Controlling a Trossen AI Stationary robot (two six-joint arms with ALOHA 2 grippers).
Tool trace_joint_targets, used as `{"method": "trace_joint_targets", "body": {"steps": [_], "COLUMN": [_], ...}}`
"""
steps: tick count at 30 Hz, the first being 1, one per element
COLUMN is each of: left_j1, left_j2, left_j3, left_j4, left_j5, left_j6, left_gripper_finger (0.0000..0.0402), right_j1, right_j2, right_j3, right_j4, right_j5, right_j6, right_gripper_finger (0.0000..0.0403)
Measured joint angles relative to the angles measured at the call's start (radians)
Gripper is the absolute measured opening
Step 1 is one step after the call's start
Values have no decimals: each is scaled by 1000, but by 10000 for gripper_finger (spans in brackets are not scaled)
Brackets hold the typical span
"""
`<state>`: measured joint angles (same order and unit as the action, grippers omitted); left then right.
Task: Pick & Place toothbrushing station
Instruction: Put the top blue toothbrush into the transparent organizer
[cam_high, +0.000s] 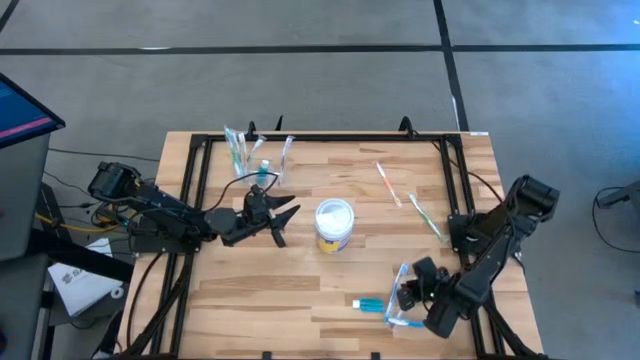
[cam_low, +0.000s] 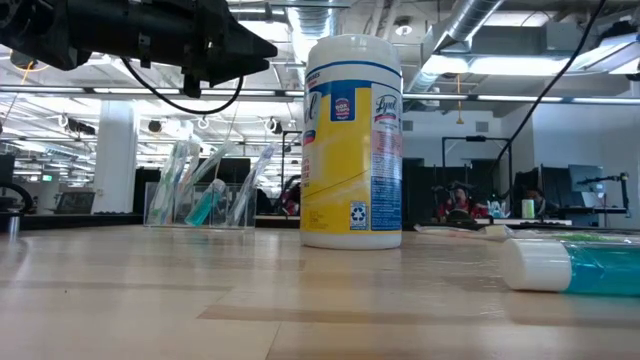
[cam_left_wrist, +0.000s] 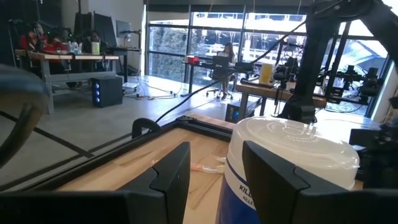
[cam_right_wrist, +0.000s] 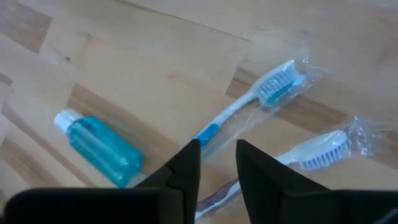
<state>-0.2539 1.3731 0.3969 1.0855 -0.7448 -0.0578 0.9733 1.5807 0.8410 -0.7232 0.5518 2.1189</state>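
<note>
The toothbrushing station (cam_high: 256, 152) is a clear plastic stand with narrow upright cups. It stands on its base near the table's far edge, left of centre, and also shows in the low view (cam_low: 205, 195). My left gripper (cam_high: 285, 222) is open and empty, nearer than the station and just left of the white-topped yellow tub (cam_high: 334, 225). In the left wrist view (cam_left_wrist: 214, 180) the tub (cam_left_wrist: 292, 155) stands just beyond its fingers. My right gripper (cam_right_wrist: 217, 171) is open with a narrow gap, above a wrapped blue-handled toothbrush (cam_right_wrist: 249, 102) near the table's near right.
A small teal mouthwash bottle (cam_high: 370, 303) lies on its side by the right gripper, also in the low view (cam_low: 570, 268). A second wrapped toothbrush (cam_right_wrist: 323, 149) lies beside the first. Two more wrapped brushes (cam_high: 388, 185) (cam_high: 427, 220) lie right of the tub. A black frame (cam_high: 200, 180) edges the table.
</note>
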Motion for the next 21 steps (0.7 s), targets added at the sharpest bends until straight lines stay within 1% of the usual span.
{"method": "trace_joint_targets", "body": {"steps": [3,7,13,17,21], "left_j1": [0,0,0,0,0], "left_j2": [0,0,0,0,0], "left_j3": [0,0,0,0,0], "left_j4": [2,8,11,14,14], "left_j5": [-2,-3,-3,-3,-2], "left_j6": [0,0,0,0,0], "left_gripper_finger": [140,140,140,140,140], "right_j1": [-14,-37,-47,-45,-45], "right_j2": [-13,-1,27,42,44], "right_j3": [-21,-21,-21,-21,-21], "right_j4": [19,25,35,41,50], "right_j5": [-12,-69,-80,-80,-77], "right_j6": [-3,-18,1,19,25], "right_gripper_finger": [116,153,197,204,195]}}
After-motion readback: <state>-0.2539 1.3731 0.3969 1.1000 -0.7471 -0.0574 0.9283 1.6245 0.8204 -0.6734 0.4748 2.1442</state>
